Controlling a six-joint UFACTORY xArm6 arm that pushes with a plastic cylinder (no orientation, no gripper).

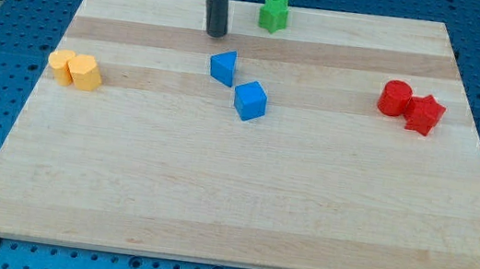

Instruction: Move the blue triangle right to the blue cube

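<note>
The blue triangle (223, 66) lies on the wooden board (241, 200), above and left of the blue cube (250, 101); the two sit close together with a small gap. My tip (216, 34) is at the end of the dark rod, just above and slightly left of the blue triangle, not touching it.
Two green blocks (275, 9) stand together at the view's top. Two yellow blocks (77, 69) sit at the left edge. A red cylinder (395, 98) and a red star-shaped block (425, 113) sit at the right. Blue pegboard surrounds the board.
</note>
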